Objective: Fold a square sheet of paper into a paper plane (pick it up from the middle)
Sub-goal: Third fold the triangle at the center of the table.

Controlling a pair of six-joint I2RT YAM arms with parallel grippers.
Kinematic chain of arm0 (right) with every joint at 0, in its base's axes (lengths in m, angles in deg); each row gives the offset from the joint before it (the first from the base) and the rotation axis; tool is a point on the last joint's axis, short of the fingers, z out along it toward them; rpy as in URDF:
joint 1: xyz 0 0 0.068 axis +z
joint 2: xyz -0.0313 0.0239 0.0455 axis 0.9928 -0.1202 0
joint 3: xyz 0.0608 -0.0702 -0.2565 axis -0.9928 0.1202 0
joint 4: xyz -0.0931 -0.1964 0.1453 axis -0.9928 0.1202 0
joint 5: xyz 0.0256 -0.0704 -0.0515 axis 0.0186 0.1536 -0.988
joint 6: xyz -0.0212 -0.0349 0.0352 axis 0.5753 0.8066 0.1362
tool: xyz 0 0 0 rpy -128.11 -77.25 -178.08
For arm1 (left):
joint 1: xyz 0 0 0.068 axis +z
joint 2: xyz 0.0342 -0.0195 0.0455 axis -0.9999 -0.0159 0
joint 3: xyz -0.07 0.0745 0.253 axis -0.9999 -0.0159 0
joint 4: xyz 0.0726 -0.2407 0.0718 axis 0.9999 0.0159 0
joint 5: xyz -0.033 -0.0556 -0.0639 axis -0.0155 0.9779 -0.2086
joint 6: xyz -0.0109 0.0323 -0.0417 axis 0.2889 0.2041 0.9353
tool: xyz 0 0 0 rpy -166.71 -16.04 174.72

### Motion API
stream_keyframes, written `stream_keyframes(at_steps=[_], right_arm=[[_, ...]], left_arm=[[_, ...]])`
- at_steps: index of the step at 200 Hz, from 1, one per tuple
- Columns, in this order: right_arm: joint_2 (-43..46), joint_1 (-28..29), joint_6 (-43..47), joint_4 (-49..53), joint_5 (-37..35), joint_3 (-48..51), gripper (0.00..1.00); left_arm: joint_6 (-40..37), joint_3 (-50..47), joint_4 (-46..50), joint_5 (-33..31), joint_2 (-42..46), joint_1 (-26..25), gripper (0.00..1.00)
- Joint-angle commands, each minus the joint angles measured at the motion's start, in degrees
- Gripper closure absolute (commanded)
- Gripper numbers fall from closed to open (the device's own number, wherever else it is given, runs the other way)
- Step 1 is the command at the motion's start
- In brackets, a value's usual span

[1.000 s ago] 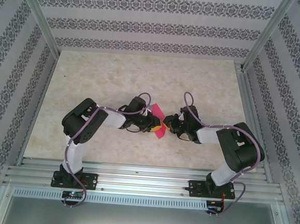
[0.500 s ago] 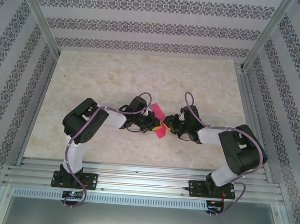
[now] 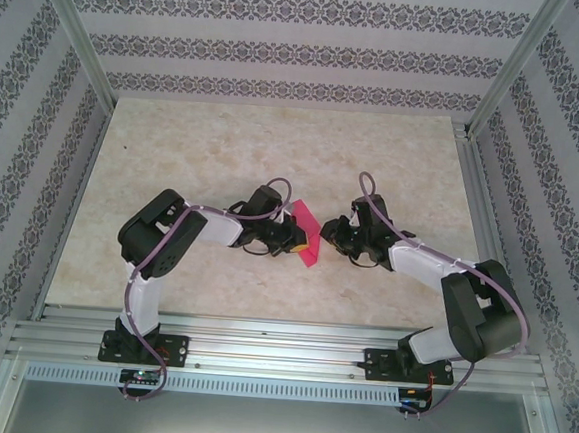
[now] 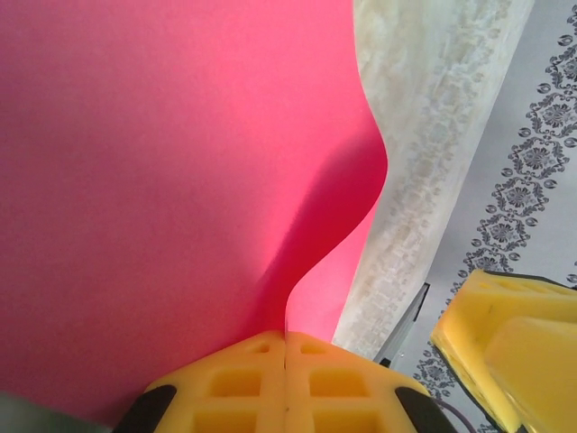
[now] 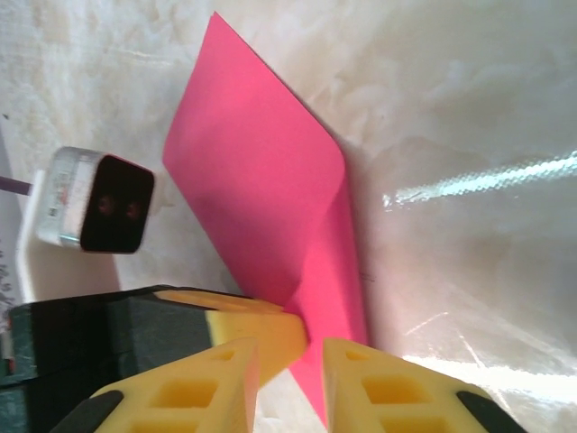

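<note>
The square sheet of paper (image 3: 306, 230), bright magenta-pink, stands off the table between the two grippers, bent over in a soft curve (image 4: 162, 162). My left gripper (image 3: 295, 243) is shut on its lower edge, yellow pads pressed together with the paper coming out of the seam (image 4: 286, 338). My right gripper (image 3: 332, 234) faces it from the right with its jaws apart (image 5: 290, 356). The sheet's lower corner (image 5: 338, 361) and the left fingertip (image 5: 270, 329) lie beyond that gap, ungripped. A paper plane is out of view.
The marbled beige tabletop (image 3: 275, 145) spreads behind and beside the arms. Patterned walls and metal frame posts (image 3: 83, 40) enclose it. Aluminium rails (image 3: 279, 351) with the arm bases run along the near edge. The left wrist camera housing (image 5: 99, 203) sits close to the paper.
The right arm's elbow has swung out to the right and its gripper has shifted slightly back. The left gripper has stayed in place, holding the paper.
</note>
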State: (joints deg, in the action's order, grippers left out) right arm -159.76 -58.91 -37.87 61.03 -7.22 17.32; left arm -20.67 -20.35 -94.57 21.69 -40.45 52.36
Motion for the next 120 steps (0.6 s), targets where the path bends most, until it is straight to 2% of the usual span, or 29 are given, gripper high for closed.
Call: stream_keyframes(at_steps=[1, 70, 120], right_arm=[[-0.6, 1.5, 3.5, 4.8, -2.6, -3.2, 0.76], [-4.3, 5.1, 5.1, 8.3, -4.8, -7.7, 0.77], [-7.9, 7.2, 6.5, 10.5, -4.8, -10.9, 0.84]], left_arm=[[-4.5, 1.5, 4.4, -0.1, 2.9, 1.3, 0.98], [-11.4, 3.8, 13.4, -0.7, 3.8, 3.4, 0.98], [-15.6, 6.0, 18.4, -2.5, 4.0, 3.8, 0.98]])
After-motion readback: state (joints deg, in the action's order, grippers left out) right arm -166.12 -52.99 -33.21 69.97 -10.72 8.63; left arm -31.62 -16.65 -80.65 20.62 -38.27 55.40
